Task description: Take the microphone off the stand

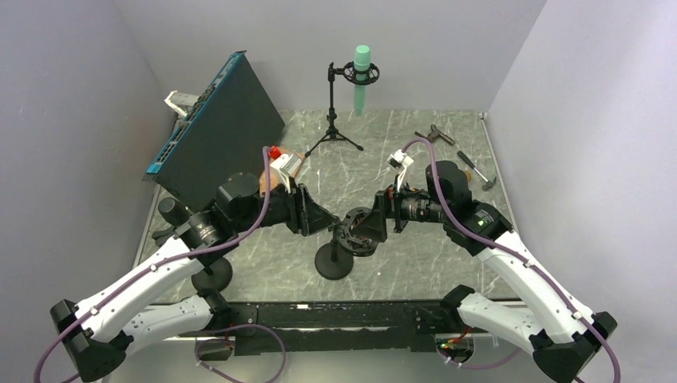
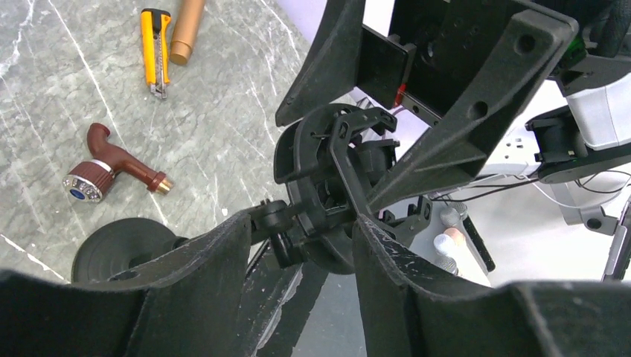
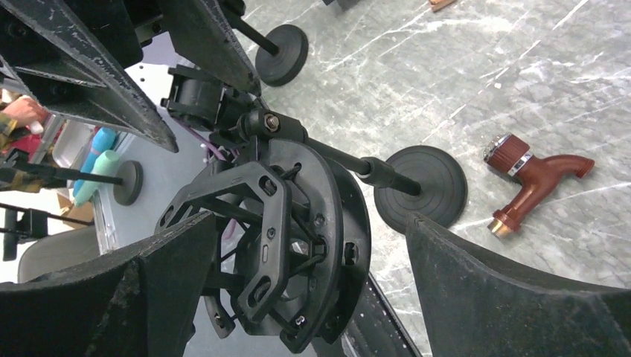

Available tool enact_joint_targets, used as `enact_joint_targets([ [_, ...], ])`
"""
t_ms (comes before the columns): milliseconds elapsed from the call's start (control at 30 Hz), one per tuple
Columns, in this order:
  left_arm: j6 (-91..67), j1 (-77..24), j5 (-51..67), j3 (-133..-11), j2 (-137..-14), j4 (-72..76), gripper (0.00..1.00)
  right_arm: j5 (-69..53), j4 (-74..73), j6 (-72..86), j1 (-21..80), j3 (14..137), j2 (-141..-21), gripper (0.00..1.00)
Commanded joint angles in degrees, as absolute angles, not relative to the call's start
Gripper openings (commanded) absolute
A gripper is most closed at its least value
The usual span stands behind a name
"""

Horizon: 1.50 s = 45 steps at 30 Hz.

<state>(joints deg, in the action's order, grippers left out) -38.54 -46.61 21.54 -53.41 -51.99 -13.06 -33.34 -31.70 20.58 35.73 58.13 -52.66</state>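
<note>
Right end effector [image 3: 309, 223] is wide open, straddling the shock mount [image 3: 290, 245] with nothing held: one finger just beside the ring, the other well apart. Left end effector [image 2: 301, 222] is part open around the mount's swivel knuckle [image 2: 277, 219]. Its tips look to touch it, but we can't tell whether they clamp.

The mount sits tilted on a short stand [image 3: 357, 160] with a round base [image 3: 420, 186] on the table [image 1: 415, 263]. We can't make out a body inside this ring. The only microphone [image 1: 361, 80] we see plainly is the green one, upright on the tripod stand [image 1: 334, 132] at the back, well apart from both arms.

Our call: brace the knuckle with the left, close the right on the body rather than the elastic cage, and pull straight along the ring axis — side load would likely tip the base.
</note>
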Motion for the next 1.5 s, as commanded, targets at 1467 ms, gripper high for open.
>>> enact_joint_targets([
  [1467, -38.48, -46.87, 19.52, -33.6, -56.47, -7.23, 0.29, 22.63, -40.72, 31.53, 35.97, 48.15, -39.11, 1.0],
])
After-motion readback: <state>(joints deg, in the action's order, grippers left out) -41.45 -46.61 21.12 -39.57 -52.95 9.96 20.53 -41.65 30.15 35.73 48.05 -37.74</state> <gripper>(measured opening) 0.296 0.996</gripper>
